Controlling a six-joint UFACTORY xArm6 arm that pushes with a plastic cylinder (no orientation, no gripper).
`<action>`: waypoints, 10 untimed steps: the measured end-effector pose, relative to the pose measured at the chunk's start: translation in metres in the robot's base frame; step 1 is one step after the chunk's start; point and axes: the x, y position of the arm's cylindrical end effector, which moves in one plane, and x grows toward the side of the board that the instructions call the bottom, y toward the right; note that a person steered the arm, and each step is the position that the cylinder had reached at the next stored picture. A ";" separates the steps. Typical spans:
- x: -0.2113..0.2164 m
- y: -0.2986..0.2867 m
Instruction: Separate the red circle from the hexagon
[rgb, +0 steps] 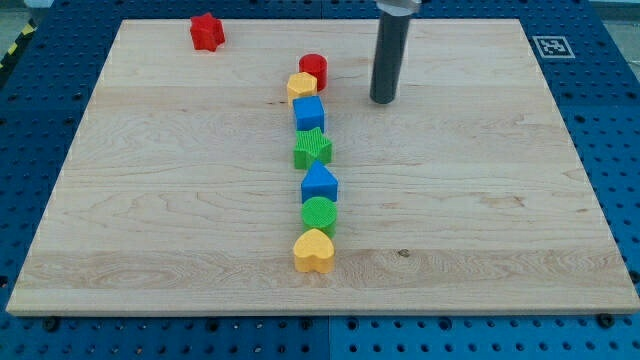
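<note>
The red circle (314, 70) stands near the view's top centre, touching the yellow hexagon (301, 87) just below and left of it. My tip (383, 100) rests on the board to the right of the red circle, a clear gap away from it and touching no block. The rod rises straight up out of the view's top.
Below the hexagon runs a column: blue cube (309, 113), green star (313, 148), blue block (319, 184), green circle (320, 214), yellow heart (314, 251). A red star (207, 32) sits at the top left. The wooden board (500, 200) lies on a blue perforated table.
</note>
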 end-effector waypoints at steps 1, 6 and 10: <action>-0.016 -0.018; -0.029 -0.106; -0.039 -0.080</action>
